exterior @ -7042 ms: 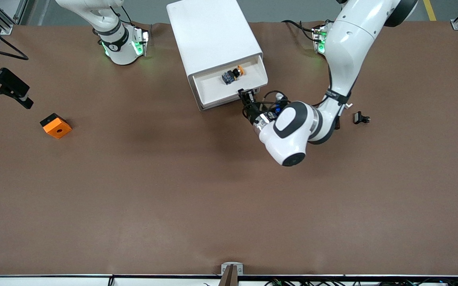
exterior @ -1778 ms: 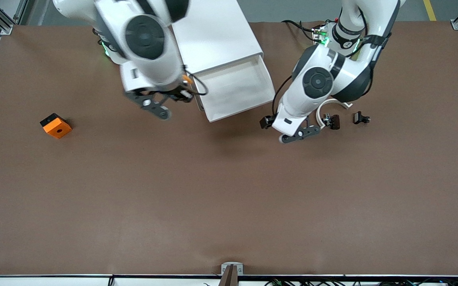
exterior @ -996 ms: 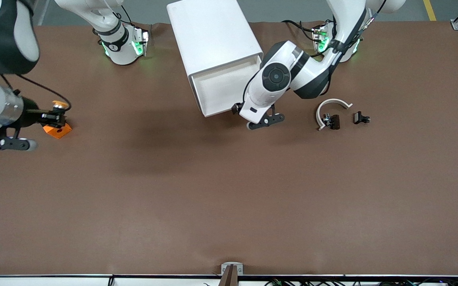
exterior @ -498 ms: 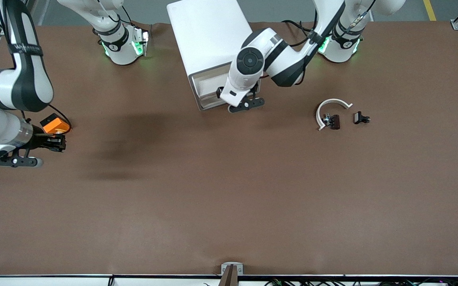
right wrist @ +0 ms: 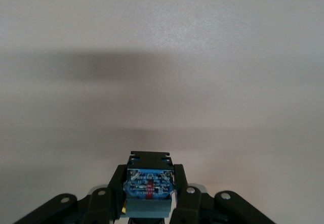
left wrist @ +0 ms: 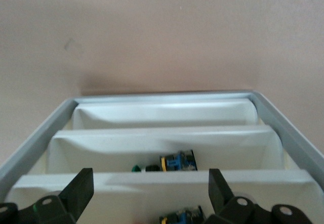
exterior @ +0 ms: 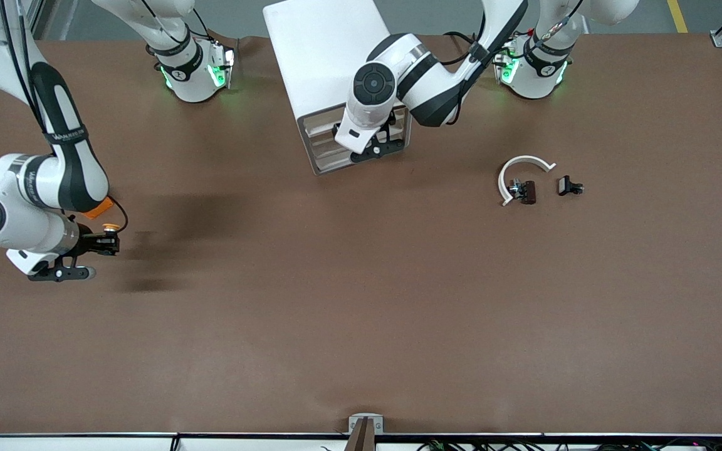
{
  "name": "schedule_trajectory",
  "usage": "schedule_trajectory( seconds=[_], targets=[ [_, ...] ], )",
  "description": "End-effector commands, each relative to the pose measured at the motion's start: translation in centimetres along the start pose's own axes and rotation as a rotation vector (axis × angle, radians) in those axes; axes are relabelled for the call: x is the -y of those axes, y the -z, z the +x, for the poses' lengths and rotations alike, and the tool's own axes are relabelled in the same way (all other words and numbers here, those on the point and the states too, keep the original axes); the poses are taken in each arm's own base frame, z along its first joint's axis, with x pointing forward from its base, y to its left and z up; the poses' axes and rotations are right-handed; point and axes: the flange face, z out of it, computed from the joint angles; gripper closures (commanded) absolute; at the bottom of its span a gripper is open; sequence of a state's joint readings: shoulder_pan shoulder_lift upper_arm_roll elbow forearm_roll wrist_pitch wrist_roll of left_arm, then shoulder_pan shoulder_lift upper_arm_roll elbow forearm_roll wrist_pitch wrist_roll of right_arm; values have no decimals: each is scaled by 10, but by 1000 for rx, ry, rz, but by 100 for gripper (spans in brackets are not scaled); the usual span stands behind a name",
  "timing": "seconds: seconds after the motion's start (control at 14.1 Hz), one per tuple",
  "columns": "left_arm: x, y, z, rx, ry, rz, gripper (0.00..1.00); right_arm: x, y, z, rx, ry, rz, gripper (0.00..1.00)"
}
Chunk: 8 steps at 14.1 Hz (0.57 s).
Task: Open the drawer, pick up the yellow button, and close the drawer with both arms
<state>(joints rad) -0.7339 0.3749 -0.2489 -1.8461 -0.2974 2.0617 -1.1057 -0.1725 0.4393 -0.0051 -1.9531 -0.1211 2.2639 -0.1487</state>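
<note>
My right gripper point(exterior: 109, 243) is shut on the button point(exterior: 109, 228) and holds it over the table at the right arm's end, close to the orange block. In the right wrist view the fingers point(right wrist: 114, 196) clamp its dark blue body point(right wrist: 150, 186). The white cabinet point(exterior: 329, 56) stands between the arm bases. The drawer point(exterior: 322, 128) sits pushed in, level with the cabinet's front. My left gripper point(exterior: 370, 143) is at that front, open and empty. In the left wrist view my left gripper point(left wrist: 149, 176) has its fingers point(left wrist: 81, 188) wide apart against the pale drawer fronts point(left wrist: 162, 183).
The orange block point(exterior: 95, 207) lies half hidden under my right arm. A white arc point(exterior: 524, 164) and two black clips point(exterior: 527, 191) point(exterior: 569, 186) lie toward the left arm's end. Other blue-bodied parts point(left wrist: 177, 162) show in the cabinet's lower drawers.
My left gripper has pushed the drawer into the cabinet. My right arm has carried the button from the drawer to the right arm's end, past the orange block, toward the front camera.
</note>
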Motion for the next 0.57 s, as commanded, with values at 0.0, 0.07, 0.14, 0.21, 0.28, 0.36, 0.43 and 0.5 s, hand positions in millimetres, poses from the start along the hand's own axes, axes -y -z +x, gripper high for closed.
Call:
schedule_trajectory(
  seconds=[0.0, 0.07, 0.14, 0.21, 0.28, 0.36, 0.43, 0.5],
  targets=[
    [-5, -1, -23, 40, -8, 4, 0, -2, -18, 8, -19, 25, -9, 77],
    [-5, -1, -23, 40, -15, 5, 0, -6, -27, 9, -24, 22, -7, 76],
    [-8, 0, -23, 37, -28, 0, 0, -8, -33, 9, -27, 21, -6, 75],
    [-13, 8, -26, 31, -39, -17, 0, -8, -36, 10, -32, 21, -5, 74],
    [-14, 14, -22, 24, -42, -25, 0, -7, -41, 11, -33, 22, -5, 74],
    [-12, 17, -13, 18, -42, -29, 0, -8, -43, 11, -33, 21, -4, 72],
    [-8, 24, 2, 12, -39, -39, 0, -7, -47, 11, -34, 20, -3, 70],
    [-1, 35, 22, 8, -10, -58, 0, -9, -48, 11, -35, 17, -3, 68]
  ],
)
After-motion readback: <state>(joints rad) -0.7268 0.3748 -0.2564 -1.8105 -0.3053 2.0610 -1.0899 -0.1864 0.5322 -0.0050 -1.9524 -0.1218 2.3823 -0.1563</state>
